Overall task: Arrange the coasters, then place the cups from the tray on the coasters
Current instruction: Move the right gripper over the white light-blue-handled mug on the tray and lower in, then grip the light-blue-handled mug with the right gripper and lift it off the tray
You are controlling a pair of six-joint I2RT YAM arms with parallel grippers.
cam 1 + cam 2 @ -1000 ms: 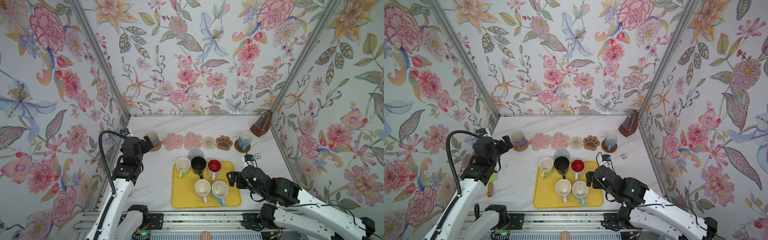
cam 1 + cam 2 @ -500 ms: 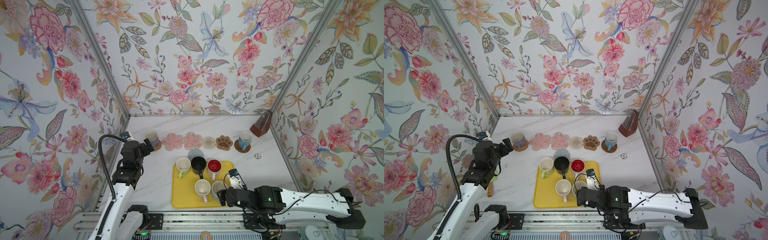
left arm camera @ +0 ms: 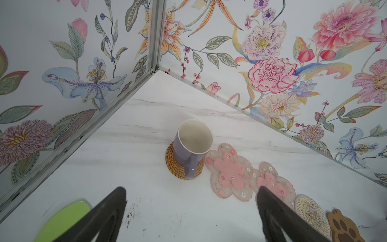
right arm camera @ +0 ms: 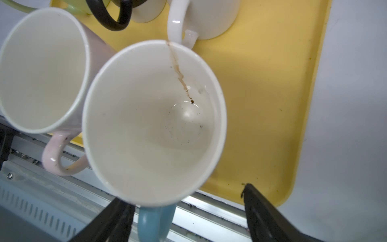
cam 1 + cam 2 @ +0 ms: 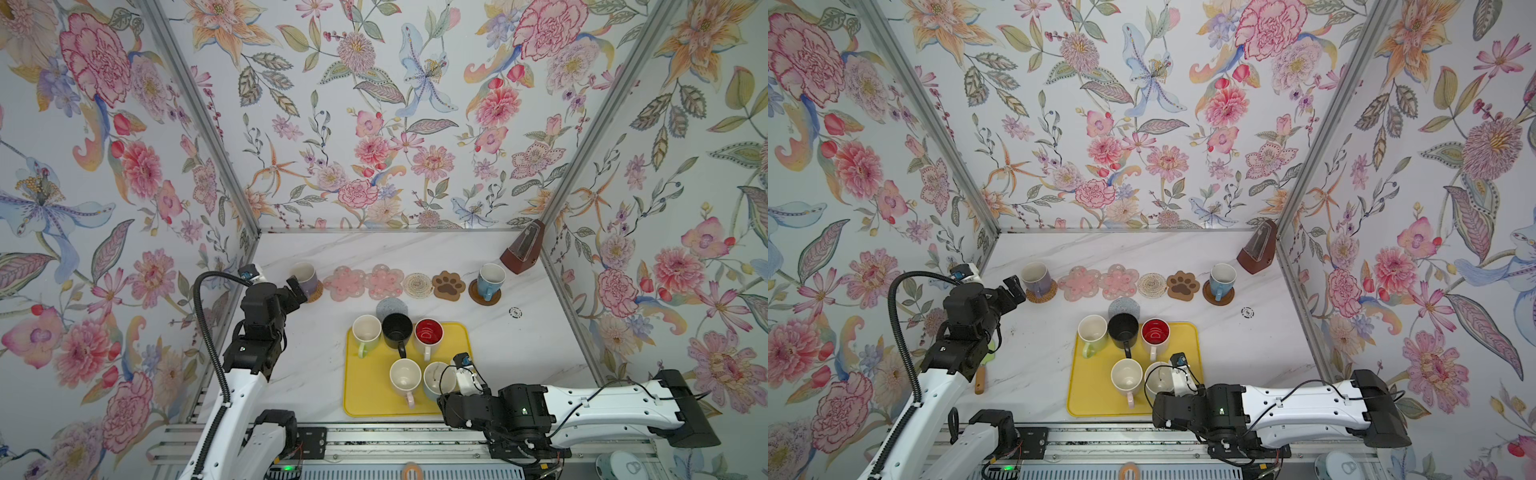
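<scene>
Right wrist view: R gripper [image 4: 186, 209] had its jaws apart, straddling the handle [image 4: 155, 222] of the light blue mug [image 4: 150, 121], not yet pinching it. A sec earlier that arm stood upright just R of the tray [image 5: 457, 347]. It had since swung down low along the front edge to reach this mug, which sat at the tray's front-R corner, close beside the cream mug [image 5: 405, 376].

L gripper [image 3: 191, 189] had hardly moved. It stayed wide open & empty, just short of the lavender mug [image 3: 192, 142] on the rattan coaster [image 3: 173, 167].

So 2 cups were placed, incl. the other blue mug [image 5: 490, 280] on the dark wooden coaster [image 5: 478, 297], w/ 5 left on the tray. This looked like pickup no. 3 starting.

The grey coaster [image 5: 390, 307] lay out of the row, by the tray's far edge.
</scene>
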